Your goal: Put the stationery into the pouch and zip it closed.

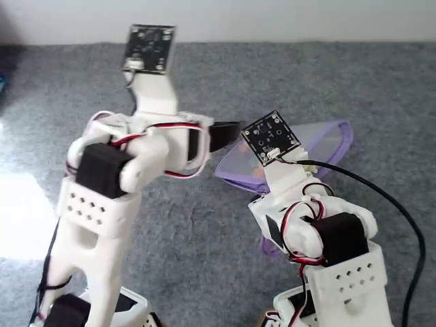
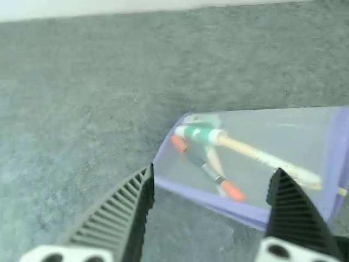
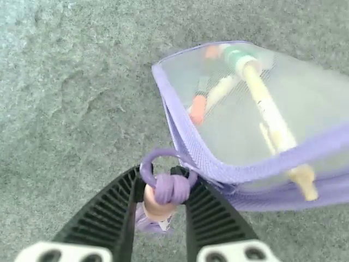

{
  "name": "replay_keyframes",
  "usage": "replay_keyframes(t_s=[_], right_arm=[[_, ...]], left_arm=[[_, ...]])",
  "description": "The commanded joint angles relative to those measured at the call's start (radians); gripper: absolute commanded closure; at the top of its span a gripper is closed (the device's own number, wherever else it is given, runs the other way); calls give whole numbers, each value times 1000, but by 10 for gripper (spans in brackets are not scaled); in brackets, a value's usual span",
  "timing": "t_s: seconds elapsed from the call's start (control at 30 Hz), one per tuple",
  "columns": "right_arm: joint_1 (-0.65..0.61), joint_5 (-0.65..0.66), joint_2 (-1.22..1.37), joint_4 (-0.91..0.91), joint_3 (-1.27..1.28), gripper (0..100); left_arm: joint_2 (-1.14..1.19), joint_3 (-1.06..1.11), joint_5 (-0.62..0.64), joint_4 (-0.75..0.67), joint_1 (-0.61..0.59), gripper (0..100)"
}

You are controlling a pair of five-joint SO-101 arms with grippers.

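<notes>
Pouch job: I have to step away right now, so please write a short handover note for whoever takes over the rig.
Left gripper: open, holding nothing, by one end of the pouch.
Right gripper: shut on the zipper pull at a pouch corner.
Done: pencil and pens lie inside the pouch, which rests on the table.
Left: zip it closed; how far the zip already runs cannot be told.

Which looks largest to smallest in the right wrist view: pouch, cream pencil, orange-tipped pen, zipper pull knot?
1. pouch
2. cream pencil
3. orange-tipped pen and zipper pull knot look alike; the knot sits nearer the camera, so they are left unranked.
</notes>
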Motion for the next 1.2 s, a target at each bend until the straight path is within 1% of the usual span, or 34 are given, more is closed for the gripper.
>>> replay_keyframes(t_s=[0.0,0.1,0.17,0.3,0.53,0.7,0.93,1.0,1.17], right_arm=[[12,5,-12,-22,-35,989],[12,51,-8,-22,-115,989],[8,78,-8,-24,-163,989],[12,118,-8,-22,-199,989],[5,109,-10,-22,-203,989],[-2,107,-10,-41,-203,989],[-116,107,-8,-74,-196,990],[-128,107,-8,-74,-196,990],[-125,109,-8,-65,-180,990]], left_arm=[[-48,-48,-3,110,-63,676],[-48,-47,-6,207,-95,676],[-68,-24,-3,206,-107,676],[-209,48,-5,204,-100,676],[-539,343,-6,203,-89,677],[-709,473,-6,183,-91,677],[-799,573,-3,180,-91,678],[-812,596,-3,178,-87,678],[-841,662,-5,117,-83,678]])
